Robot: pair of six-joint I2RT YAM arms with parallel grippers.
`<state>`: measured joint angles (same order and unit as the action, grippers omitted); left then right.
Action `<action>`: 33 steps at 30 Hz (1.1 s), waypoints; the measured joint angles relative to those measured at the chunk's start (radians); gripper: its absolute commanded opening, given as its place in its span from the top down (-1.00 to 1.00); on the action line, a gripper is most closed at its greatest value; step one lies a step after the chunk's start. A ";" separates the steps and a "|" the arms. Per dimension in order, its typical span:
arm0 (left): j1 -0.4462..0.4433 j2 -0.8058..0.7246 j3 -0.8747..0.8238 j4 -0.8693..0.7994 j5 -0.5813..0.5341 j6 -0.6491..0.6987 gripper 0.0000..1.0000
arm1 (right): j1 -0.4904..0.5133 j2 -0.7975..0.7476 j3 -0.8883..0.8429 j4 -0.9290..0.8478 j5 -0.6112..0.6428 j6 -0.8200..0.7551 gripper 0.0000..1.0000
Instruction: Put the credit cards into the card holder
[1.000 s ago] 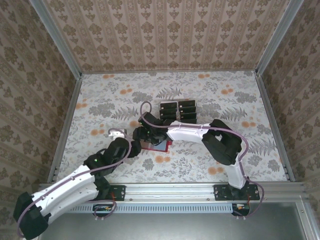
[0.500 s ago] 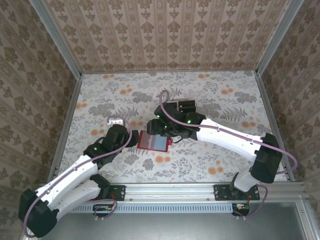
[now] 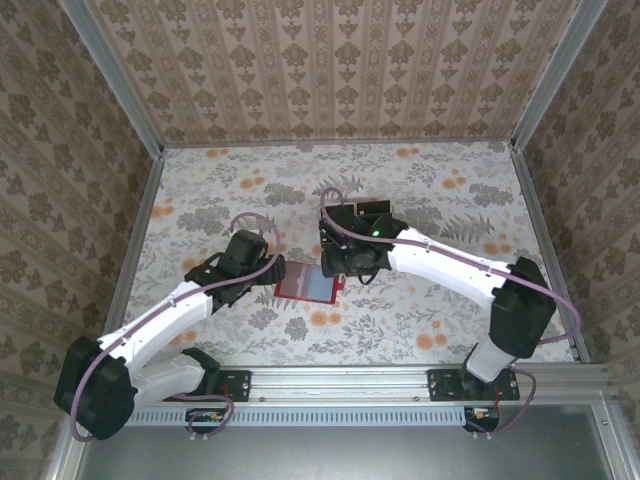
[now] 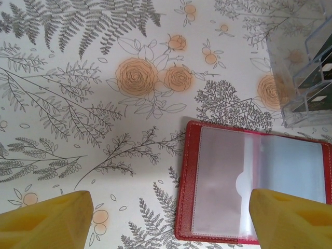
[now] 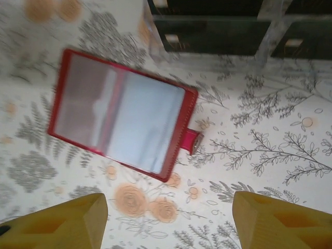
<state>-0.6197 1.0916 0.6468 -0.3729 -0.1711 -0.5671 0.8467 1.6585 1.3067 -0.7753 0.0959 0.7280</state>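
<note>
My left pincer (image 4: 170, 199) hangs wide open and empty. One of its yellow fingers (image 4: 46, 220) is over bare table (image 4: 78, 78), and the other is above the near corner of the card holder (image 4: 254, 187). That finger does not touch the leather. My right pincer (image 5: 168, 207) is less wide but just as empty, hovering over the table beside the holder.

The holder lies flat and open between my two wrists, clear pockets up, with nothing dark in them that I can make out. The credit cards (image 5: 207, 35) sit in the clear rack (image 4: 282, 78) just beyond it.

As I judge it, the step in hand is fetching a card with my right while my left stays clear of the holder.

- **Picking the card:** I should come down on one card alone, pinching its free edge squarely so its neighbour isn't dragged out (thin cards love to come in pairs).
- **Steadying the holder:** My left should press on the red border, never on the clear film, leaving the half-moon notch free.
- **Inserting the card:** The card should go in low and flat, its short edge leading into the pocket mouth.
</note>
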 measured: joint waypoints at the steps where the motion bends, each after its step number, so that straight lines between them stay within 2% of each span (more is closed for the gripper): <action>1: 0.000 0.005 0.000 0.002 0.005 0.000 -0.61 | 0.000 0.016 -0.014 0.010 -0.002 0.000 -0.29; 8: 0.001 0.024 0.000 0.007 0.036 0.000 -0.61 | -0.006 0.105 -0.058 0.071 -0.008 0.005 -0.24; 13: 0.003 0.024 0.000 0.006 0.048 0.000 -0.61 | -0.026 0.153 -0.058 0.121 -0.014 0.007 -0.11; 16: 0.006 0.024 0.000 0.006 0.054 0.000 -0.61 | -0.047 0.169 -0.060 0.145 -0.022 0.004 0.09; 20: 0.006 0.024 0.000 0.006 0.056 -0.001 -0.61 | -0.079 0.170 -0.098 0.198 -0.031 -0.003 0.58; 22: 0.006 0.024 0.000 0.006 0.056 -0.003 -0.61 | -0.094 0.169 -0.127 0.215 -0.043 -0.015 0.73; 28: 0.005 0.024 0.000 0.005 0.059 -0.016 -0.61 | -0.131 0.106 -0.241 0.266 -0.085 -0.077 0.91; 33: -0.015 0.024 0.000 -0.001 0.059 -0.027 -0.61 | -0.154 -0.011 -0.325 0.298 -0.132 -0.149 0.95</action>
<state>-0.6346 1.1156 0.6468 -0.3737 -0.1120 -0.5938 0.6930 1.6470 0.9821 -0.4778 -0.0360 0.5793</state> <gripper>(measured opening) 0.806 0.050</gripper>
